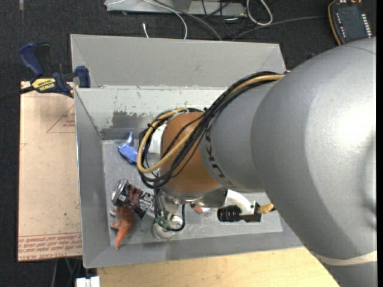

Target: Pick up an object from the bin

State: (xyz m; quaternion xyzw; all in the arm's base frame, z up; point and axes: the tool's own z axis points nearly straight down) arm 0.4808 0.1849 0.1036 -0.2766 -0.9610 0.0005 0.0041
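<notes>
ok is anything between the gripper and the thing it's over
Nothing visible. The gripper sits low in the bin, by its near wall, right over a small pale roundish thing. A dark patterned packet and an orange piece lie close on the view's left, a black-and-white thing on its right.

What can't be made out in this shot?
Camera view:
Middle and right of the bin floor: covered by the arm and its orange cover.
Hand: what lies under it, masked by the wrist above.
Blue thing, back left: partly behind cables; kind unclear.
Dark patterned thing, front left: print too small to read.
</notes>
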